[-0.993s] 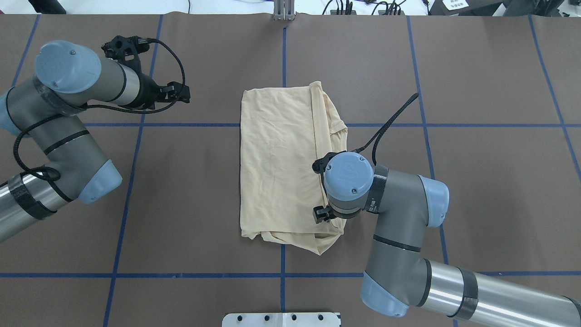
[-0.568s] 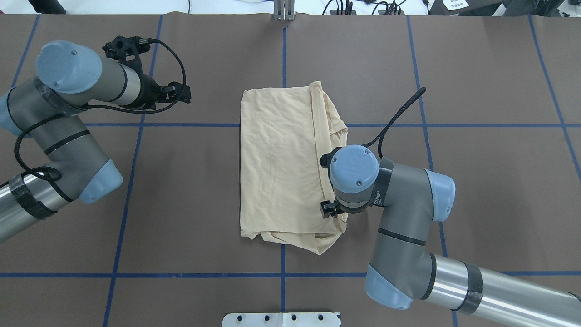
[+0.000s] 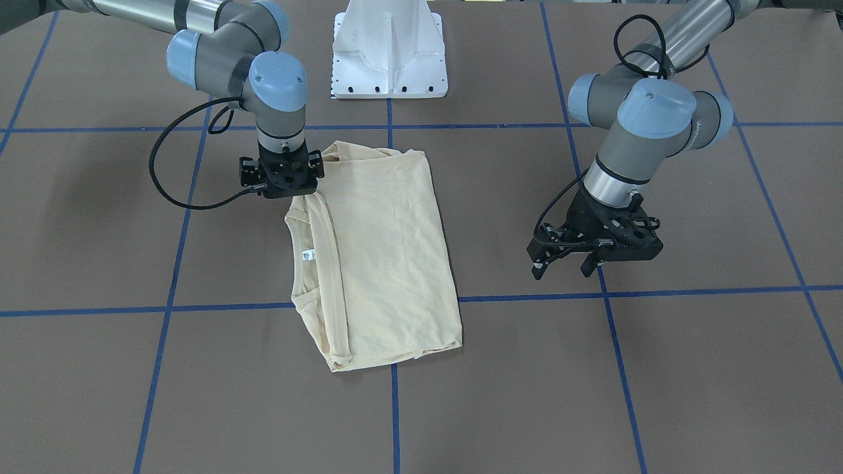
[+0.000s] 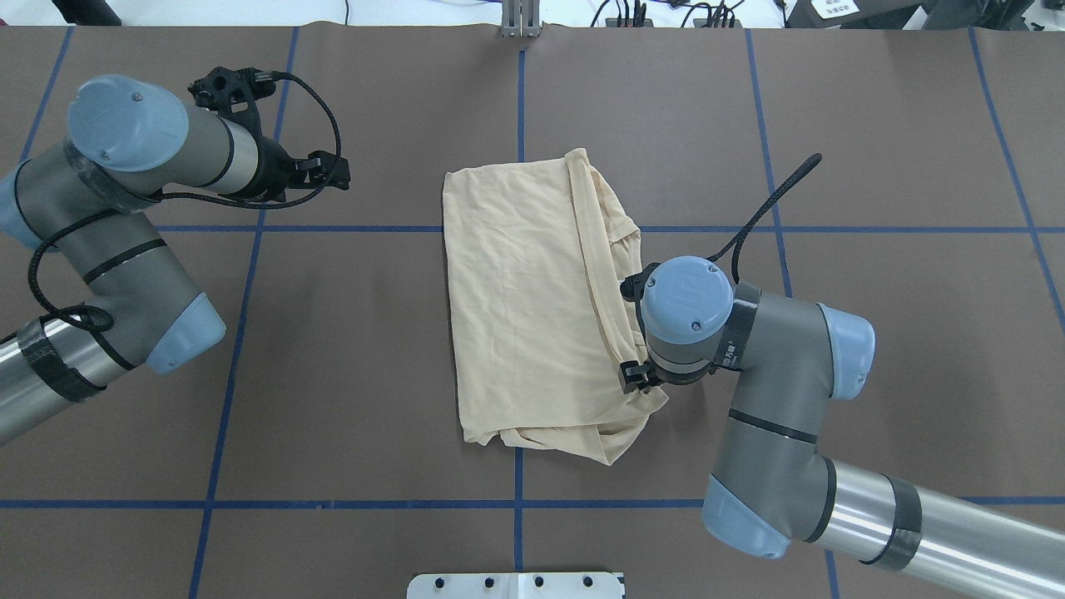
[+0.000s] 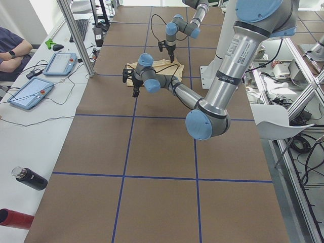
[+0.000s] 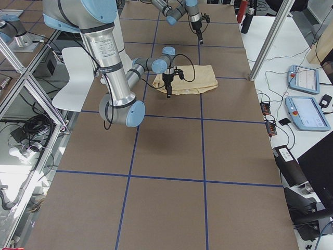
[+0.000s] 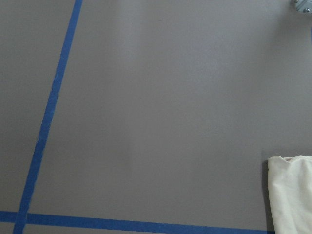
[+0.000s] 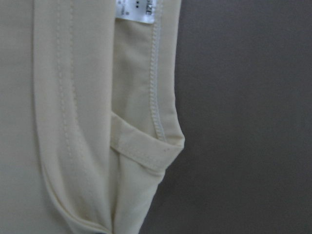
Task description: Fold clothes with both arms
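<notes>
Brown table [image 4: 333, 374] with blue tape lines [image 4: 333, 504] holds a folded cream shirt [image 4: 524, 291], its collar-side edge right under the right gripper [image 3: 282, 176], whose fingers are open and not gripping. The left gripper [image 3: 561, 266] hangs well apart from the shirt, fingers spread and empty.

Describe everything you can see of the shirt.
The shirt is pale cream-yellow, thin and lightly creased, folded lengthwise into a rough rectangle lying flat on the table. Its collar, with a small white neck label, shows along its robot's-right edge. The right gripper stands over that edge, nearer the robot; it is open and not gripping.
</notes>
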Motion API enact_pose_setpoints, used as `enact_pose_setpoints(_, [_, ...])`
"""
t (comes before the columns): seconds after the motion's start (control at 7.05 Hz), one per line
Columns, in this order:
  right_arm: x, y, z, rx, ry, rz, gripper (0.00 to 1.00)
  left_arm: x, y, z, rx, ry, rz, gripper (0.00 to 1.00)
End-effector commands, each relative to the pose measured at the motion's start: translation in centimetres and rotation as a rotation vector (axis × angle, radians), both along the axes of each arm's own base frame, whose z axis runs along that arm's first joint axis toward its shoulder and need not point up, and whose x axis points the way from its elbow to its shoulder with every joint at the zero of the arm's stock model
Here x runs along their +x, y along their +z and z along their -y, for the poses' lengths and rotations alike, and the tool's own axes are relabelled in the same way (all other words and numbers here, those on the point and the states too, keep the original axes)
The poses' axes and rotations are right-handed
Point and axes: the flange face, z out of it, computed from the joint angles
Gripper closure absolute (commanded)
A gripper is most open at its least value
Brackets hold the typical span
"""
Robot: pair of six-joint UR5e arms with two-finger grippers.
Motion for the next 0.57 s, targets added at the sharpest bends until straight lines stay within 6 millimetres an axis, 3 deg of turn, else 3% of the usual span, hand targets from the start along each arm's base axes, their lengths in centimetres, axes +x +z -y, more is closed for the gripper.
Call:
enact_pose_setpoints(0.0, [1.2, -0.4, -0.1, 0.013, -0.024, -0.015, 0.00, 0.0, 0.1, 0.1, -0.002, 0.000, 0.002, 0.00])
enact_pose_setpoints(0.28, [1.8, -0.4, 0.7, 0.024, -0.018, -0.017, 0.00, 0.1, 0.1, 0.0, -0.002, 0.001, 0.002, 0.00])
enact_pose_setpoints(0.43, [1.6, -1.9, 1.0, 0.041, -0.017, 0.006, 0.00, 0.0, 0.2, 0.0, -0.003, 0.000, 0.003, 0.00])
